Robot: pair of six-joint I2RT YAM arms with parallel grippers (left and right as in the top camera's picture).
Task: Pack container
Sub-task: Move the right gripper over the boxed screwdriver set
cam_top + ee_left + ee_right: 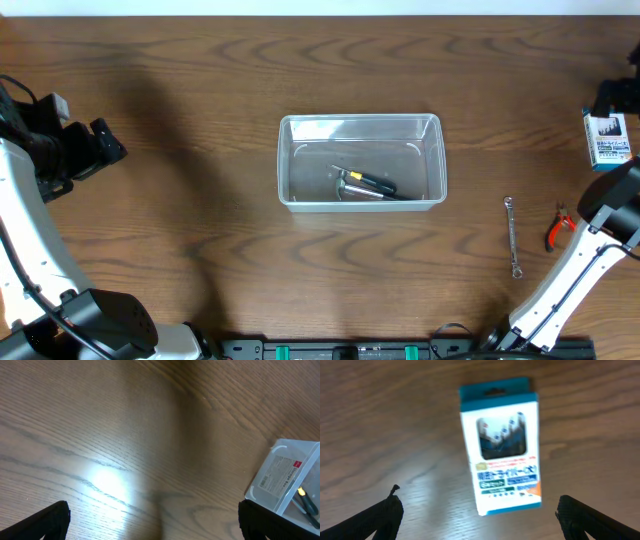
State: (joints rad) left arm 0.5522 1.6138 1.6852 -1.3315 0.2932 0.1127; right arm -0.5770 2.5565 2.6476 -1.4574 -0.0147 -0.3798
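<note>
The clear container [360,120] stands at the table's middle. Inside it lie a black and yellow screwdriver [378,183] and a grey metal tool [352,191]. One corner of the container shows at the right of the left wrist view [282,472]. My left gripper [108,143] is at the far left, well away from the container, open and empty [155,522]. My right gripper [480,517] is open and empty at the far right, just short of a small blue and white box [502,445], which also shows in the overhead view [608,138].
A silver wrench [513,237] and red-handled pliers [558,226] lie on the wood table right of the container, near my right arm. The table's right edge is close to the box.
</note>
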